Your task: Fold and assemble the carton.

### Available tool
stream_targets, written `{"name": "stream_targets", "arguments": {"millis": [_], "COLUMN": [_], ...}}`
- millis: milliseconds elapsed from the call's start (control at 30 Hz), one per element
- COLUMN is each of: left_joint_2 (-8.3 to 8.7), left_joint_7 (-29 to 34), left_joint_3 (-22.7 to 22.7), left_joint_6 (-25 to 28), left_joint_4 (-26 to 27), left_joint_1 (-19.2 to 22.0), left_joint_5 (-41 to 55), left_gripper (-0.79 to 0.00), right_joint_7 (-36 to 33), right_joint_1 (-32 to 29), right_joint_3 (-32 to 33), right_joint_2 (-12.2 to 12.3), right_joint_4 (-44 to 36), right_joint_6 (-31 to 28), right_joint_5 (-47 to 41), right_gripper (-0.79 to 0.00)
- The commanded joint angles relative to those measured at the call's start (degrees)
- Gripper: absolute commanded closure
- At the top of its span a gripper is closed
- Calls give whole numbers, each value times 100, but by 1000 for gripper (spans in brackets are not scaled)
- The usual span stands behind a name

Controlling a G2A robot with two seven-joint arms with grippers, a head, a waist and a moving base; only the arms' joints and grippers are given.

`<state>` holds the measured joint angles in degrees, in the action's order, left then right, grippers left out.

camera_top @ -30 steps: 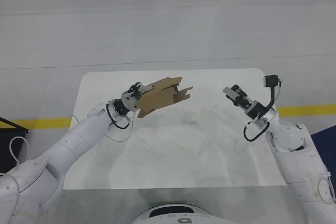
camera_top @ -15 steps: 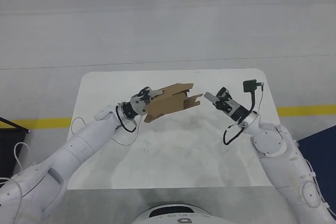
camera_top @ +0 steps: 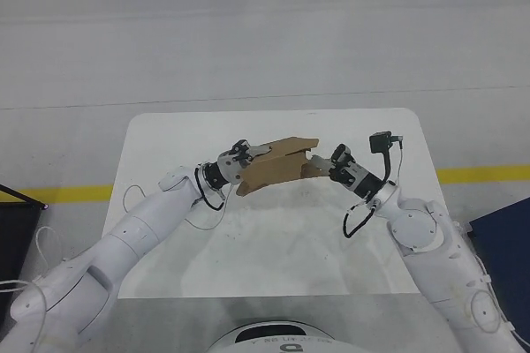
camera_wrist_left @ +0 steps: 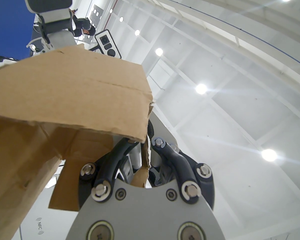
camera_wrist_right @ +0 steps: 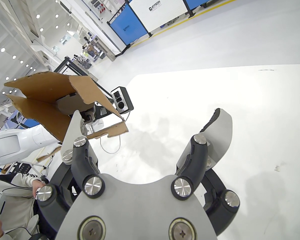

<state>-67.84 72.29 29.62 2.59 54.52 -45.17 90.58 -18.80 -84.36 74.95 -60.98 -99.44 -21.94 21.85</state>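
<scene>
A brown cardboard carton (camera_top: 278, 161), partly unfolded with loose flaps, hangs above the far middle of the white table (camera_top: 274, 256). My left gripper (camera_top: 241, 155) holds it from the left end. In the left wrist view its fingers (camera_wrist_left: 162, 148) are shut on a thin cardboard flap, and the carton (camera_wrist_left: 65, 93) spreads out above them. My right gripper (camera_top: 335, 162) is at the carton's right end and stands open. In the right wrist view one of its fingers (camera_wrist_right: 73, 128) lies against the carton's (camera_wrist_right: 50, 93) lower edge near a notched flap (camera_wrist_right: 115, 129), while the other finger (camera_wrist_right: 221, 122) is out over bare table.
The table's near half and right side are bare white surface (camera_wrist_right: 240, 96). A yellow line (camera_top: 490, 174) runs across the floor beyond the table's sides. A black frame (camera_top: 0, 199) stands at the left edge of the top view.
My left arm has carried the carton to the right. My right gripper has swung left across the table until it reached the carton's right end.
</scene>
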Motion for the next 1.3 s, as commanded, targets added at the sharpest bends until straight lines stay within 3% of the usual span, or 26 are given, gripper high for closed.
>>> {"name": "stream_targets", "arguments": {"millis": [0, 833, 1100, 1200, 1267], "left_joint_2": [-43, -497, -619, -657, -677], "left_joint_7": [14, 190, 235, 272, 301], "left_joint_3": [38, 401, 540, 614, 659], "left_joint_6": [-11, -287, -342, -376, -413], "left_joint_4": [-23, -314, -428, -472, -512], "left_joint_1": [-30, -177, -197, -229, -245], "left_joint_5": [-31, -879, -1025, -1010, -1028], "left_gripper": [0, 0, 0, 0, 0], "right_joint_7": [3, 218, 387, 951, 2564], "right_joint_1": [-18, 41, -12, -86, -242], "right_joint_3": [-51, -310, -469, -370, -160], "right_joint_2": [-6, -108, -134, -150, -197], "right_joint_4": [-38, -40, -132, -198, -299], "right_joint_6": [8, 365, 463, 637, 1362], "right_joint_5": [96, 371, 991, 1237, 1985], "right_gripper": [-770, -785, -785, -785, -785]}}
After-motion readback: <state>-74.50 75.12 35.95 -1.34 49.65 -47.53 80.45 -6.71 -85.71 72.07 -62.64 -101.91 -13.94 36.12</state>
